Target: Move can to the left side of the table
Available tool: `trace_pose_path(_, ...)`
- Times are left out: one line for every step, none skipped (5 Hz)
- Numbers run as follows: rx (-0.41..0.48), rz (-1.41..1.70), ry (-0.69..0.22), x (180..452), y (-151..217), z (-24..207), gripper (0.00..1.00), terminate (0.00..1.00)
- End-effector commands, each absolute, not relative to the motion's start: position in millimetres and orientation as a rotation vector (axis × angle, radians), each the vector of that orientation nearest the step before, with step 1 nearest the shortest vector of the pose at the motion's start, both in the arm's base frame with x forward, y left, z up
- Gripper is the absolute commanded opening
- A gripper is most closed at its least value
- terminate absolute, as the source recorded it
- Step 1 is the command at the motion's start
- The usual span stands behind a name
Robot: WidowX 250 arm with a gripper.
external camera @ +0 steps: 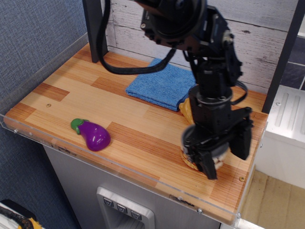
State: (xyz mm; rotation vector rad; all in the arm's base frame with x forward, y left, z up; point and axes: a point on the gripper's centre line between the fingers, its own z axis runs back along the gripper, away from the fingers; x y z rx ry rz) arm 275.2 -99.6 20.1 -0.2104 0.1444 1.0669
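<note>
Can (pixel 198 160) sat near the right front of the table (pixel 71 90), mostly hidden under the gripper (pixel 221 155); only a sliver of lid rim and some label low on its left side showed. Gripper was directly over it, black fingers (pixel 206 164) spread to either side, one at the front and one at the right. Jaws looked apart and straddling the can, not clamped, though motion blur made contact hard to judge. Can looked to be resting on the wood, not lifted.

Step in hand, as I read it: the slide, with the fingers lowered around the can and the jaws left open. Next move would be to keep sliding the can leftward across the planks, jaws still open. Route to the left looked open in the middle, but the purple eggplant (pixel 92 134) lay near the front left, so the stopping spot should avoid it. The blue cloth (pixel 159 86) was behind the can toward the back, and a yellow toy (pixel 185 109) poked out just behind the wrist, close to the can, so it could get nudged.

Arm pose: reached down from the top of frame, wrist near vertical, claw pointing straight down. A black cable (pixel 121 67) looped behind it over the cloth.
</note>
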Motion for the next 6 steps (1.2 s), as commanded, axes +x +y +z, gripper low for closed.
trace_pose_path(-0.218,1.190,0.094,289,-64,31,1.00,0.00)
trace_pose_path(-0.204,1.268,0.080,281,-41,36,1.00,0.00)
trace_pose_path(-0.224,1.270,0.106,284,-19,34,1.00,0.00)
trace_pose_path(-0.218,1.218,0.103,294,0,33,1.00,0.00)
trace_pose_path(-0.236,1.220,0.105,304,16,33,1.00,0.00)
trace_pose_path(-0.232,1.258,0.103,307,31,32,1.00,0.00)
